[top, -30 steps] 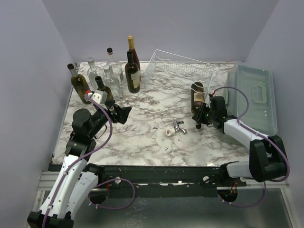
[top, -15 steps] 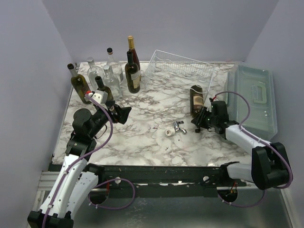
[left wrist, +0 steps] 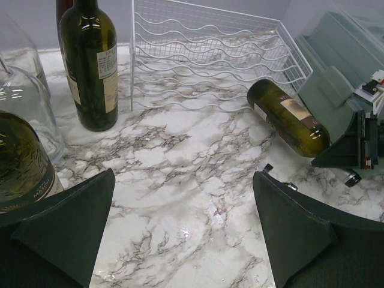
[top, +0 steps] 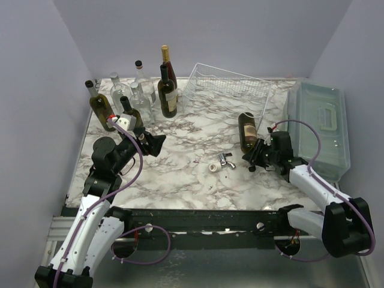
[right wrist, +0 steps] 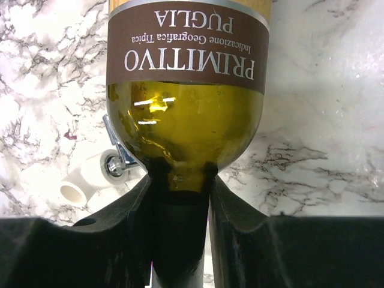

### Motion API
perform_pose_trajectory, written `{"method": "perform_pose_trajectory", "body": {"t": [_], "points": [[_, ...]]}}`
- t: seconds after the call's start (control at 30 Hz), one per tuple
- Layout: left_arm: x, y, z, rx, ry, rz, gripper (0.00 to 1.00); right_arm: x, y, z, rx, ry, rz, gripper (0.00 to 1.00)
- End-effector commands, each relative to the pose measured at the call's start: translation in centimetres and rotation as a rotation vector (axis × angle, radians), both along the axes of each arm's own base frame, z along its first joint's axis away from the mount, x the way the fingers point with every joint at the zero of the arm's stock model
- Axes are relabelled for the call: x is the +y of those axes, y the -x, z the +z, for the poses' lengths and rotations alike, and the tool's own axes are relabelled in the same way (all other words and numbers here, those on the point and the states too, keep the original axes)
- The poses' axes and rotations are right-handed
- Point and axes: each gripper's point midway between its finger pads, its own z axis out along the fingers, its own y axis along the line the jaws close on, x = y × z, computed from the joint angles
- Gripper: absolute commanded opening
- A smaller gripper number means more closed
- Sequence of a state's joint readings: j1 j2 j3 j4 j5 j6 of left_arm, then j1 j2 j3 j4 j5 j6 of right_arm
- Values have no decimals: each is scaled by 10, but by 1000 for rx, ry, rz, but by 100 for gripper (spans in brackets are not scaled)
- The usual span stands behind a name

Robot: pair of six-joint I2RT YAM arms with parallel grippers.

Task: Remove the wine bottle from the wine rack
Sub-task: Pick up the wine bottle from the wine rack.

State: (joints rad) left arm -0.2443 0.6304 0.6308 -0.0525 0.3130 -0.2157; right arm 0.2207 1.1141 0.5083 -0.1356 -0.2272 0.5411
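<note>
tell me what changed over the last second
The right end effector, shut on the neck of the wine bottle, drew it a little toward the robot, away from the wine rack. The open left end effector and the standing bottles stayed put.

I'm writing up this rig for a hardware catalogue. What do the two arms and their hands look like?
The left arm and right arm share one look: white shells on the long links, black joint housings, and a thin purple cable looped along each. The left hand and right hand have broad, matte black, wedge-shaped fingers.
</note>
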Motion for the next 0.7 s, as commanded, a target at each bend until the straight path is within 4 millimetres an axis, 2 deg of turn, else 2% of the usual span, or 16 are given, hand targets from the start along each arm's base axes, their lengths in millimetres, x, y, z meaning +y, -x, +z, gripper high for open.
{"method": "perform_pose_trajectory", "body": {"t": [0.0, 0.27, 0.67], "points": [[3, 0, -7, 13, -18, 15, 99, 12, 3, 28, -40, -49, 61, 0], [2, 0, -6, 12, -15, 9, 99, 15, 13, 50, -57, -78, 82, 0], [2, 0, -7, 13, -16, 10, 99, 20, 22, 67, -75, -111, 114, 0]]}}
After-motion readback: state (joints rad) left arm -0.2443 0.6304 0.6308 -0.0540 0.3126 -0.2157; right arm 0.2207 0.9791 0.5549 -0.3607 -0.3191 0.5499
